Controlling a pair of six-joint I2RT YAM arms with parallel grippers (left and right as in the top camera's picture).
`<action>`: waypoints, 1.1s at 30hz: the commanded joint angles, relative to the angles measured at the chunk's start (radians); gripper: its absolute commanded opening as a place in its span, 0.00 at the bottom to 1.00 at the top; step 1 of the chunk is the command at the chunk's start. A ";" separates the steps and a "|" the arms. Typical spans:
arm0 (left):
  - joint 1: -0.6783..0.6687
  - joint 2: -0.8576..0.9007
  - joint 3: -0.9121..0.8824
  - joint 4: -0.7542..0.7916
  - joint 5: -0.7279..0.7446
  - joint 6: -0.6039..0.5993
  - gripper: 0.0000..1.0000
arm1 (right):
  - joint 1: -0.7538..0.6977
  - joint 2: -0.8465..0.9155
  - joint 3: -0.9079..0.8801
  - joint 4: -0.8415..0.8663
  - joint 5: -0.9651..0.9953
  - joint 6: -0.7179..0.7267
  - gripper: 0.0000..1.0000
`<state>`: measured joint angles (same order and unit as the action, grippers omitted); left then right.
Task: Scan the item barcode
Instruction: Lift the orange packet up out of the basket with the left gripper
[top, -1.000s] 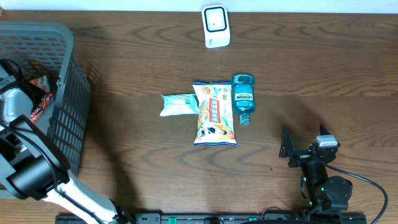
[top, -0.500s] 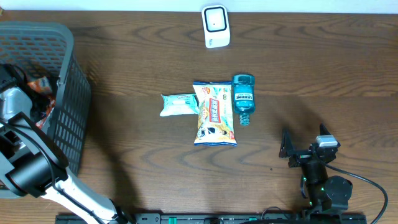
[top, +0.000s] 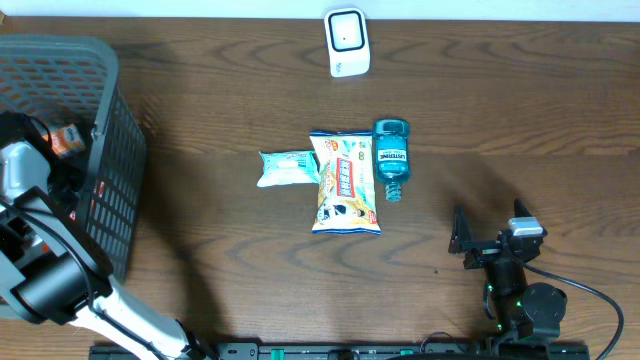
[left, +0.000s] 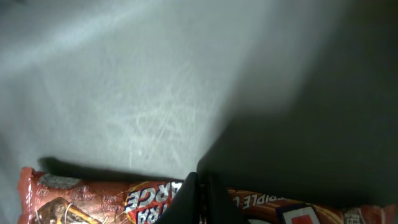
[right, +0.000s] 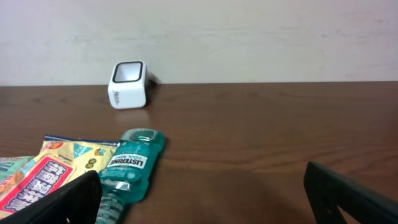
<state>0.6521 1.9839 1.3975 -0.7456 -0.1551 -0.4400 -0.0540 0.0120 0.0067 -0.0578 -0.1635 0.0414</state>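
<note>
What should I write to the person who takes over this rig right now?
Left tool: shut, empty, just over a red packet, down inside the basket.
Right tool: open, empty, at the front right of the table.
Scanner: far edge, centre.
Bottle, bag and small pack lie mid-table.
Packet not gripped yet.
Left: grip it, lift it out and show its barcode to the scanner.

Against the yellow plastic snack bag (top: 346, 182) lie a teal plastic bottle (top: 391, 157) on its right and a pale crinkled packet (top: 288, 167) on its left (white boxy scanner (top: 347, 42) well behind it).
</note>
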 joint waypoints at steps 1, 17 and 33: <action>0.004 -0.105 -0.014 -0.002 0.013 -0.010 0.17 | 0.001 -0.006 -0.001 -0.004 0.000 0.006 0.99; 0.004 -0.303 -0.049 -0.024 0.013 0.573 0.93 | 0.001 -0.006 -0.001 -0.004 0.000 0.006 0.99; 0.026 -0.133 -0.068 -0.078 0.088 0.627 0.87 | 0.001 -0.006 -0.001 -0.004 0.000 0.006 0.99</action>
<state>0.6720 1.8332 1.3411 -0.8120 -0.1246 0.1661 -0.0540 0.0120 0.0067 -0.0582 -0.1635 0.0410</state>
